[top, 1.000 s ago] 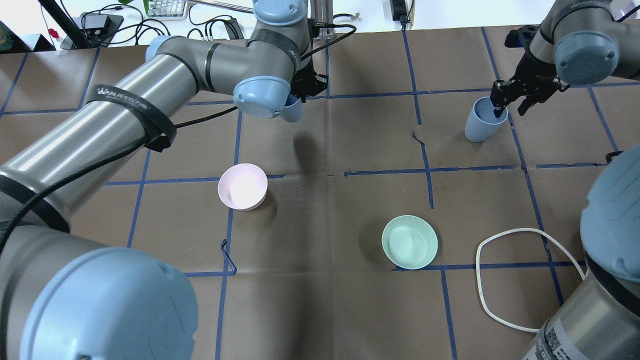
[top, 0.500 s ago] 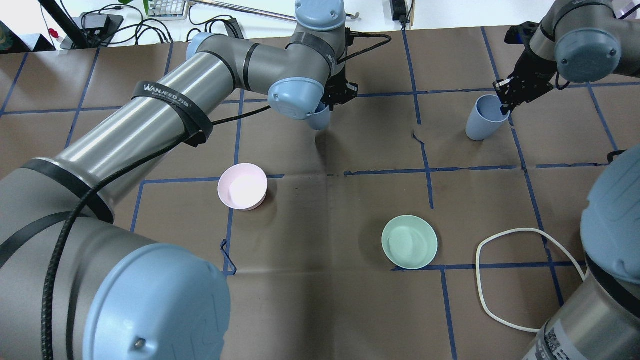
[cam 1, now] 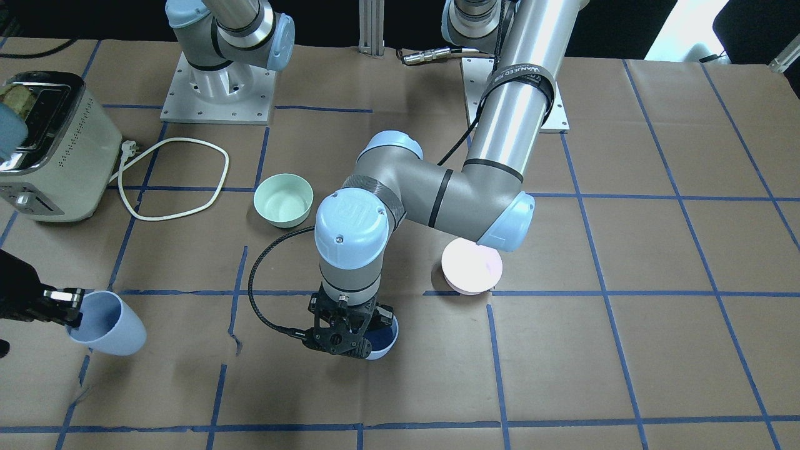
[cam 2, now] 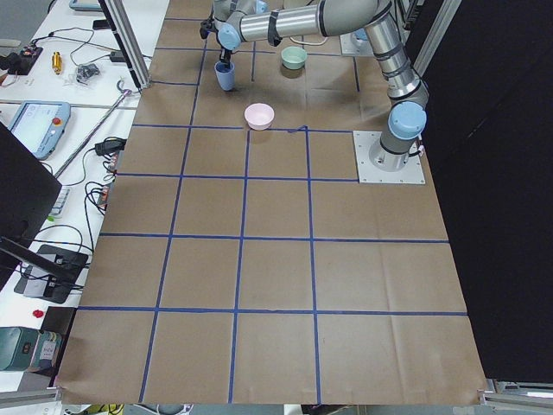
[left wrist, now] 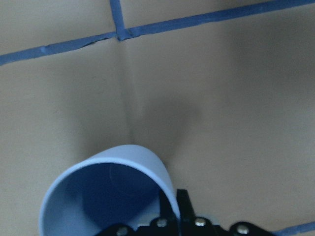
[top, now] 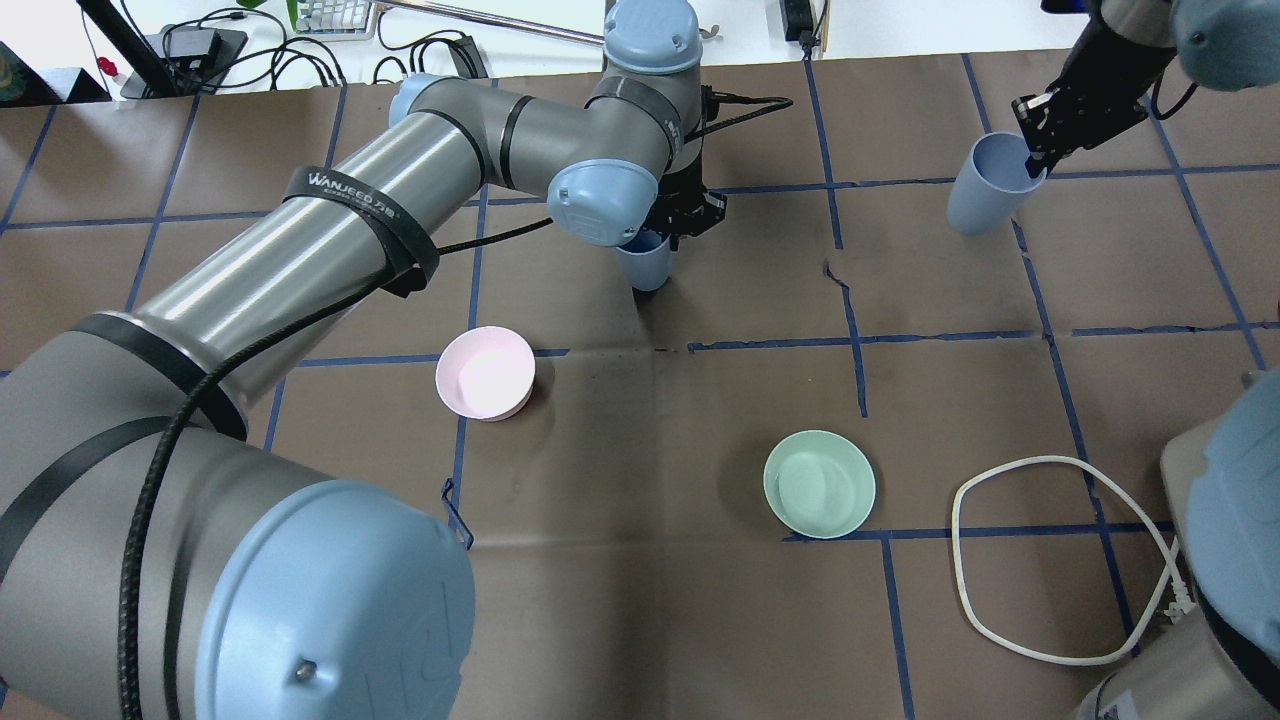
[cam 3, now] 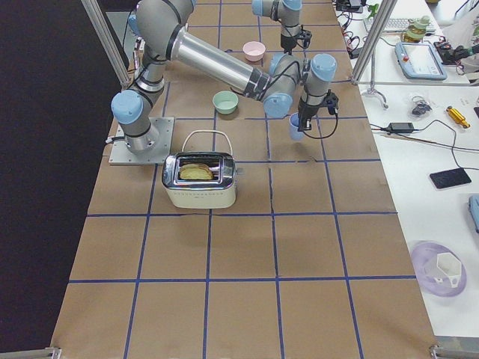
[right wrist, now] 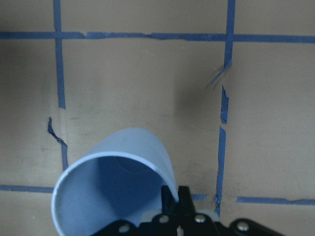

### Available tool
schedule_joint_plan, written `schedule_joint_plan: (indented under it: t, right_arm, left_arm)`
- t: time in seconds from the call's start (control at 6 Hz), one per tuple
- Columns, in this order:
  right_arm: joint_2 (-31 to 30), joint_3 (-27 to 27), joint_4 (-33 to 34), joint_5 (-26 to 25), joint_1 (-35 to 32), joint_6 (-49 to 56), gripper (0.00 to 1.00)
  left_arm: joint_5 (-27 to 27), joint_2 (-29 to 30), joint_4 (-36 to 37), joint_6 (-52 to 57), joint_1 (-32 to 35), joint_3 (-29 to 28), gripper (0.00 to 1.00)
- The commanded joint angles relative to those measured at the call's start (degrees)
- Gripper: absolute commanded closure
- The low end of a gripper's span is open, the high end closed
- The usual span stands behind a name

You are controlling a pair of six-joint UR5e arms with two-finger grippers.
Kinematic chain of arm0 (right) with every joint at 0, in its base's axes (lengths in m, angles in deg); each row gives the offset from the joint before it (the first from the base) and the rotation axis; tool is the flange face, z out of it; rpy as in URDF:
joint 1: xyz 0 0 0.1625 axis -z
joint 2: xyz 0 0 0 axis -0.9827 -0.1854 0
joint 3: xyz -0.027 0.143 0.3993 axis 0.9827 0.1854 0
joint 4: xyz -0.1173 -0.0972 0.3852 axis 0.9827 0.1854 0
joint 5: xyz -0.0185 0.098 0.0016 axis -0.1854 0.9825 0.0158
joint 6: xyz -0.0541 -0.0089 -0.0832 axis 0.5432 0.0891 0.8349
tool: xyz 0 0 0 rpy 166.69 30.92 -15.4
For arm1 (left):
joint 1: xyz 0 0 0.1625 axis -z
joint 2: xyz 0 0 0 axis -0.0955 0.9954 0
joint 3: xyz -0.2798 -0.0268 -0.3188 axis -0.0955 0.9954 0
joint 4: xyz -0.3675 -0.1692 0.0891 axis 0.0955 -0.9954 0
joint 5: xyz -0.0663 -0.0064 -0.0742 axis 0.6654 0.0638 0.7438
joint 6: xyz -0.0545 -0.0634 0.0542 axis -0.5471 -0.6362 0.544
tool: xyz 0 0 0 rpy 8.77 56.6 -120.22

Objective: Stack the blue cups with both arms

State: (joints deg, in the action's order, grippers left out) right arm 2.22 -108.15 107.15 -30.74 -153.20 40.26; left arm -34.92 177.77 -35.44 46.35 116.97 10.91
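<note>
Yours to check: smooth tapered plastic; left gripper (left wrist: pixel 173 209) pinching centre blue cup (top: pixel 648 262) at rim, right gripper (right wrist: pixel 173 204) pinching tilted blue cup (top: pixel 978 190); strap (top: pixel 365 215) lettered WANJEED.

Looking from above, my left wrist covers the top of the left blue cup (top: pixel 648 268), out past the pink bowl (top: pixel 485 372). Most of my left claw (top: pixel 668 232) hides under there too. From the front, my elbow covers the side of the pink bowl nearest me. Well away from the pink bowl, my right claw (cam 1: pixel 70 303) and the toaster (cam 1: pixel 62 156) get cut off by the picture's edge. My wrist cameras cut off the near rim of the right blue cup (right wrist: pixel 123 167) and of the left one.
</note>
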Motion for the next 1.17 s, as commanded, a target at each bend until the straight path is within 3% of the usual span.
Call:
schedule_joint_plan:
  t: [0.0,0.33,1.0]
  right_arm:
    - [-3.69,2.58,-7.12,0.07,-0.47,-1.6,0.9]
    - [-3.78,2.75,-6.25,0.07,-5.1,-6.66,0.9]
    - [-3.52,2.84,-1.61,-0.02,-14.51,-18.09,0.9]
  left_arm:
    - [0.01,-0.06,0.09,0.48,0.22,-0.04,0.01]
    - [-0.6,-3.99,-2.79,0.49,-0.22,-0.04,0.01]
    - [-0.34,-17.79,-18.94,2.32,-10.22,0.66,0.02]
